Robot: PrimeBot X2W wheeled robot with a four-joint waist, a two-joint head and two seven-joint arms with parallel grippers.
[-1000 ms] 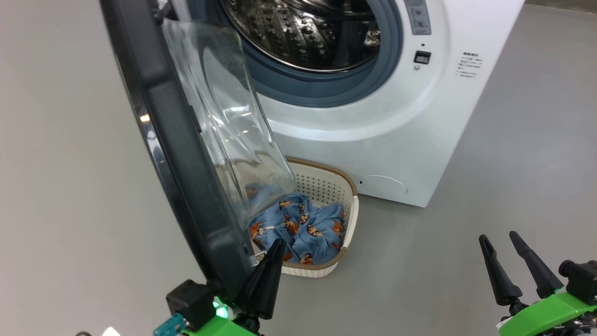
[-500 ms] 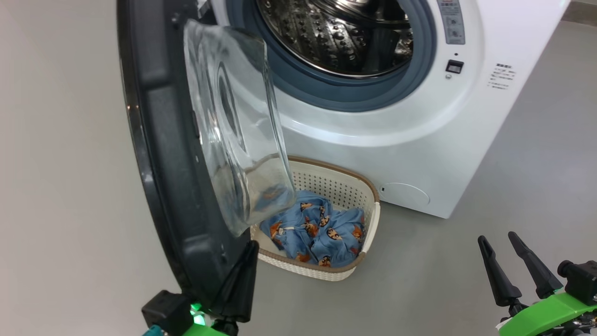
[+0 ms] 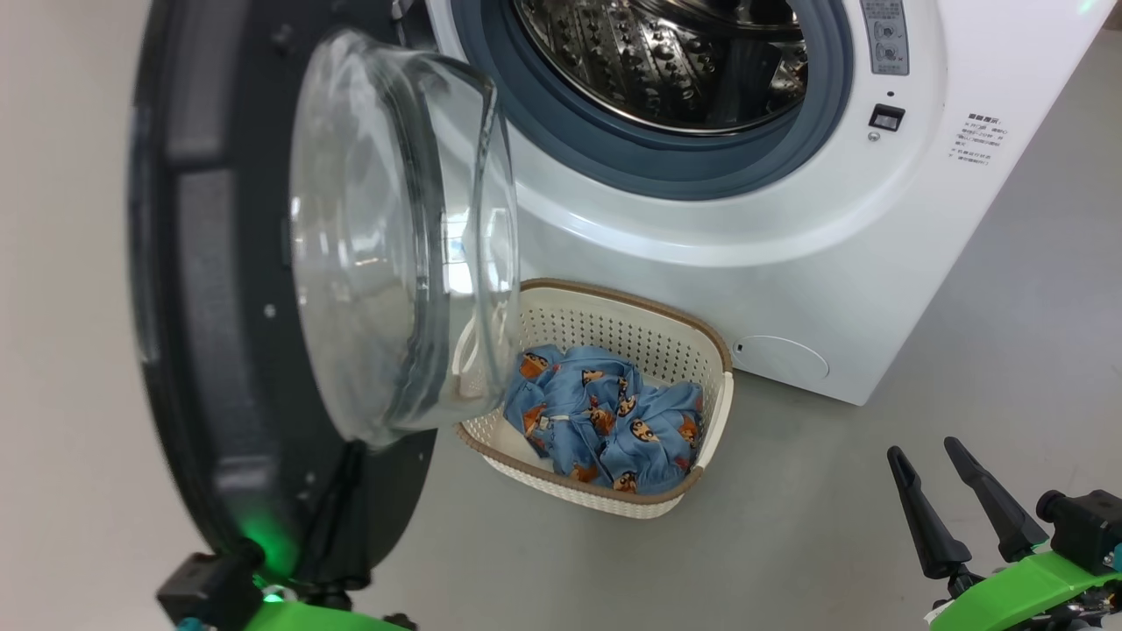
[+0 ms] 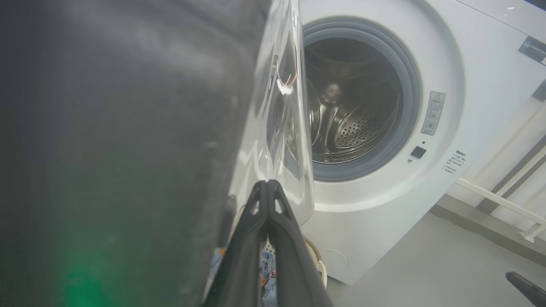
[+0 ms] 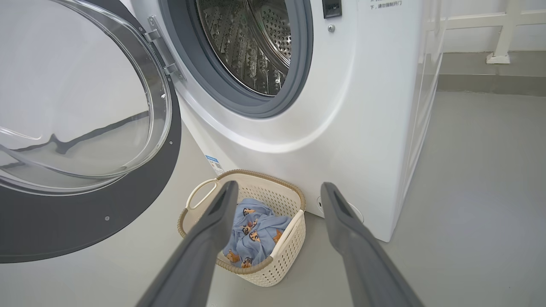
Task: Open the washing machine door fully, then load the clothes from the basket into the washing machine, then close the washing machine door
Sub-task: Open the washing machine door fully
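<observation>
Head view, lower right: the right pincer is seen above the grey floor, its two dark fingers spread wide with nothing between them. In the left wrist view the left pincer is seen shut, its fingertips pressed together and nothing gripped. It is set close against the lower inner side of the washing machine door; whether it touches there cannot be told.

The door is swung out to the left of the washing machine. Its wide black rim is blurred in the head view, and its clear glass bowl bulges towards the machine. In the right wrist view the door is seen hanging from a hinge at the left of the opening.

Just beyond the door, the basket is set on the floor right in front of the machine's base, below the opening. In the head view its near-left corner is seen through the glass bowl. The clothes, light blue with small orange-brown figures, are heaped inside the basket.

Farthest off, the machine's round opening is uncovered, ringed by the grey-blue gasket, with the steel perforated drum visible inside.
</observation>
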